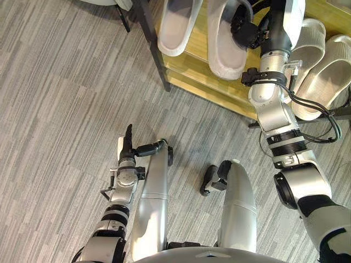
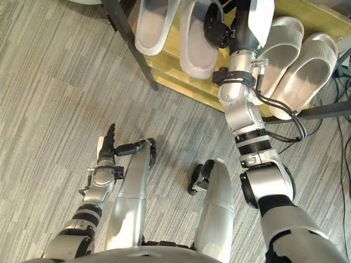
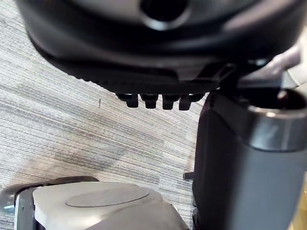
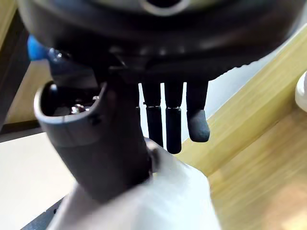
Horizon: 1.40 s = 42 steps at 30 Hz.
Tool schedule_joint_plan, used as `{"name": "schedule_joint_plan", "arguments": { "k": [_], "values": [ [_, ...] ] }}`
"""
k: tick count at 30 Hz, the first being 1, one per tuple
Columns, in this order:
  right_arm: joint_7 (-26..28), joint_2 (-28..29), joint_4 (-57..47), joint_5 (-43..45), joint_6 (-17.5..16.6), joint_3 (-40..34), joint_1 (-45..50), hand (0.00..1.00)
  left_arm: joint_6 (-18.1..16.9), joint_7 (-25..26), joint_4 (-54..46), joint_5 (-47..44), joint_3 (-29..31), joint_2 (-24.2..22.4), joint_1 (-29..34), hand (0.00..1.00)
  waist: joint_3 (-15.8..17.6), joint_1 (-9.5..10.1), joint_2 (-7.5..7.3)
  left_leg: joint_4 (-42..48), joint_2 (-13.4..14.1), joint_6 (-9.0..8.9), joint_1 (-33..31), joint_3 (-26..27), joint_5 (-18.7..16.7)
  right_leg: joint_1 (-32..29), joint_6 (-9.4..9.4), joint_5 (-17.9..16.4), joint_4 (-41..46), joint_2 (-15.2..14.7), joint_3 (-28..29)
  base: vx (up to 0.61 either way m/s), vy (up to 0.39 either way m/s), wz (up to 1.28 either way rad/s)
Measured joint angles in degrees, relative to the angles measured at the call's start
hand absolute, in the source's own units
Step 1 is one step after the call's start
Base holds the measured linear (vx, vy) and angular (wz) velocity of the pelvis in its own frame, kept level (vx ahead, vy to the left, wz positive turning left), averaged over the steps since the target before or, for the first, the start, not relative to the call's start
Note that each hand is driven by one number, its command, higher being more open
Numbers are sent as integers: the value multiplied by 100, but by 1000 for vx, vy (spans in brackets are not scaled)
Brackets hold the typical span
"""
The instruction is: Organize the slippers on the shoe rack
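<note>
Two white slippers lie side by side on the wooden shoe rack (image 1: 205,87), heels toward me. My right hand (image 1: 245,28) reaches onto the right-hand white slipper (image 1: 224,52). In the right wrist view the thumb (image 4: 98,143) sits on the near side of the slipper's white upper (image 4: 158,201) and the nearly straight fingers (image 4: 168,127) on the far side, pinching it. The other white slipper (image 1: 176,26) rests untouched just to its left. My left hand (image 1: 126,143) hangs low over the floor with straight fingers, holding nothing.
A pair of grey slippers (image 1: 315,60) sits on the rack to the right of my right arm. The rack's black frame leg (image 1: 155,52) slants down to the grey striped carpet (image 1: 66,98), which stretches to the left.
</note>
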Motion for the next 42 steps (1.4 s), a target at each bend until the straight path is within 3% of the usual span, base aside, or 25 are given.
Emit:
{"name": "schedule_joint_plan", "arguments": {
  "k": [13,24,27,30,34,42],
  "values": [
    [-44,1,458,808,14,-50,-295,100,19,154,92,0,-1,-60,1,100,-55,55,1,-2,2,-15,69,-2,8,75,-19,-19,12,-19,-28,3,-19,1],
    [506,21,696,1218,12,47,-270,100,67,162,277,-105,5,-44,6,100,-118,22,2,-23,51,-18,213,36,10,213,-22,-20,-21,-4,-10,-3,-21,-1],
    [502,148,295,1381,-16,29,48,100,133,111,351,-104,17,-38,7,100,-118,20,1,-75,74,-17,345,70,8,341,-21,-20,-67,5,-4,8,-38,-1],
    [484,563,-722,1560,-152,-47,875,100,202,73,374,-102,89,-39,34,100,-118,-20,-1,-155,95,-16,459,90,7,447,-18,-19,-158,20,-11,16,-35,-1],
    [426,1766,-1385,2257,-392,-79,1961,100,348,37,437,-91,318,-63,43,100,-118,-147,-8,-303,109,-18,659,126,7,629,-5,-11,-302,32,-15,44,-44,0],
    [388,2271,-1397,2376,-391,-359,2422,100,468,-10,434,-94,581,-177,75,100,-102,-141,-39,-424,104,-19,801,133,7,784,32,10,-448,36,-41,4,-4,0]
  ]
}}
